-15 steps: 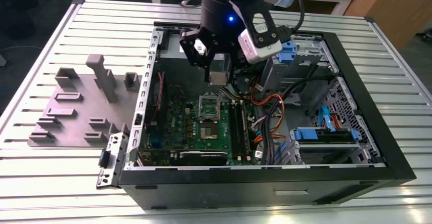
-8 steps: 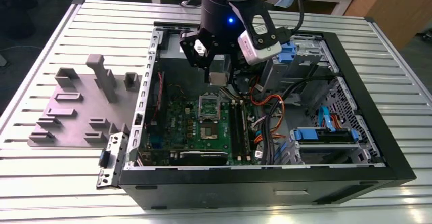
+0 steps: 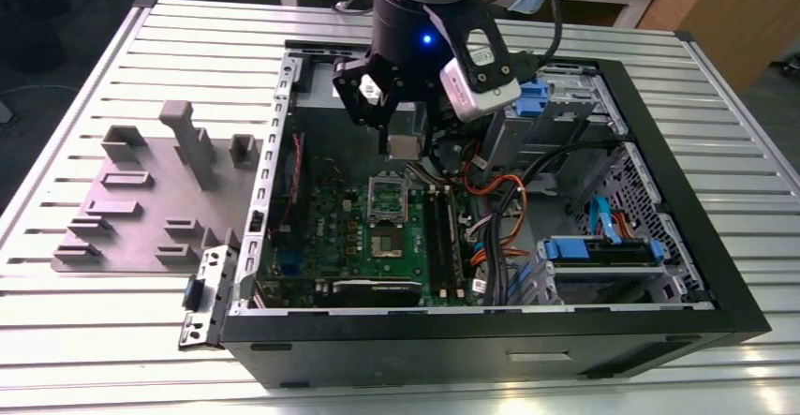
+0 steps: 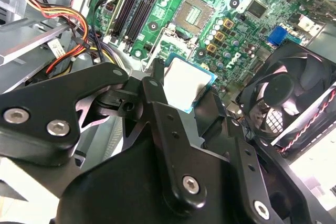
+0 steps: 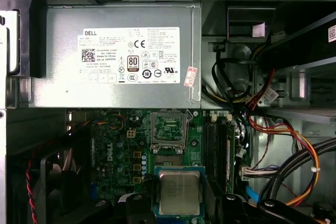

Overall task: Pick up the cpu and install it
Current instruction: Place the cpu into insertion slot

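The cpu (image 5: 179, 192), a small square chip with a silvery-grey top on a blue-green edge, hangs between my gripper's black fingers (image 5: 133, 206). My gripper (image 3: 403, 148) is shut on it, inside the open computer case and above the far end of the green motherboard (image 3: 332, 232). The second wrist view shows the cpu (image 4: 186, 82) clamped at two opposite edges. The open socket (image 5: 169, 129), its silver frame swung up, lies on the motherboard a short way from the chip, and in the exterior view the socket (image 3: 388, 240) is nearer the camera than the gripper.
A grey power supply box (image 5: 121, 56) with a white label fills the case's far end. Memory slots (image 5: 218, 145) and orange and black cables (image 3: 500, 200) run beside the socket. A black fan (image 4: 286, 98) is close by. A grey fixture plate (image 3: 138, 200) lies outside the case at the exterior view's left.
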You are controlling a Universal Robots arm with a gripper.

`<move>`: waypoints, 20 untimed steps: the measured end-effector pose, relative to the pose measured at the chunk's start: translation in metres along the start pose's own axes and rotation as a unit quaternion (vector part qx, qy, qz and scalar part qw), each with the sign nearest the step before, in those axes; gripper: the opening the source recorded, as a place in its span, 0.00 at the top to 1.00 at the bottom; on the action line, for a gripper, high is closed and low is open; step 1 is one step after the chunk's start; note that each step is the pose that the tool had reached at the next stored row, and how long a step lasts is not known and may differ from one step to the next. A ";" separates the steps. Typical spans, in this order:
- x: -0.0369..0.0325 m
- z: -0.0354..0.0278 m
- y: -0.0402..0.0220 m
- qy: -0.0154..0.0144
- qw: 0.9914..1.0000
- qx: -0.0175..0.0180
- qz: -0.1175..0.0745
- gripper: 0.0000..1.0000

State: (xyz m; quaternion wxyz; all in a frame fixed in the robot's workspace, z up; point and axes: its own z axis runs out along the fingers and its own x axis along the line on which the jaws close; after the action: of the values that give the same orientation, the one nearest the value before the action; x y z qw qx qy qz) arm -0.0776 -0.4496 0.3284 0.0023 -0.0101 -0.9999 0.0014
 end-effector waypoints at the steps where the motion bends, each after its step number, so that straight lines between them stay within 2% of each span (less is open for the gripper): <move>1: 0.0000 0.0003 0.0000 0.000 1.000 0.000 0.000 0.53; 20: -0.0001 0.0084 -0.0012 0.000 1.000 0.000 0.000 0.53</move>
State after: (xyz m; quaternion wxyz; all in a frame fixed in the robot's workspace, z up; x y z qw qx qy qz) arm -0.0776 -0.4509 0.3201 0.0024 -0.0101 -0.9999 0.0015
